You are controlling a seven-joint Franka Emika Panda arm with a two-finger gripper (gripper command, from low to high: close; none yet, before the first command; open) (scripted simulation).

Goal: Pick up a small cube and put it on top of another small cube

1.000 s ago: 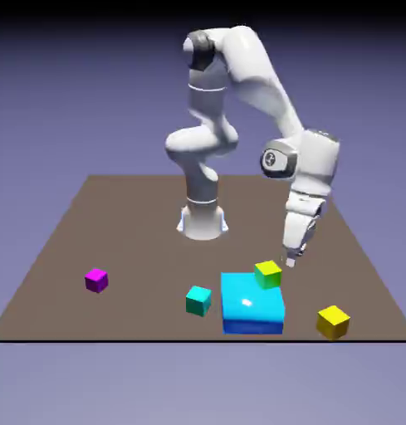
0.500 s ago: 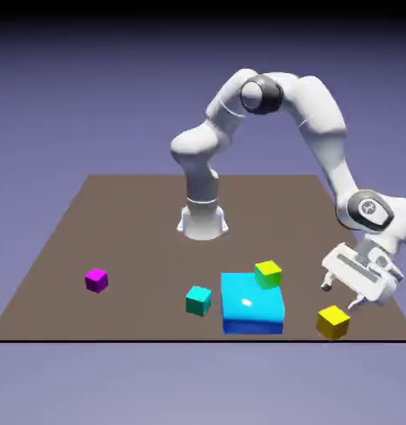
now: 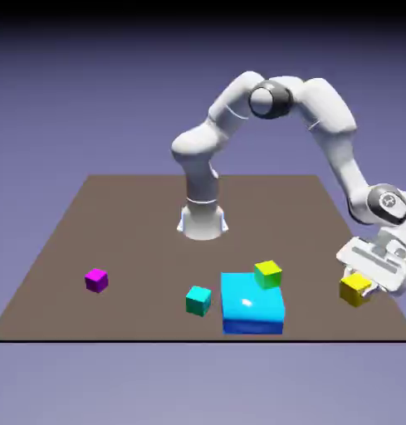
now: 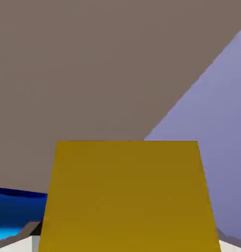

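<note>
Brown table (image 3: 148,241): claw (image 3: 357,284), lower right of frame, grasps yellow cube (image 3: 354,290); probable target, lime cube (image 3: 268,274), lies leftward.

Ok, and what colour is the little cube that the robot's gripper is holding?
The cube is plain yellow; the hand view shows it best, large and close.

You see a plain yellow cube (image 4: 127,197) gripped between the fingertips (image 4: 18,244), the brown flat desk (image 4: 83,74) behind, and a glossy blue block (image 4: 18,214) beyond the cube's left side.
</note>
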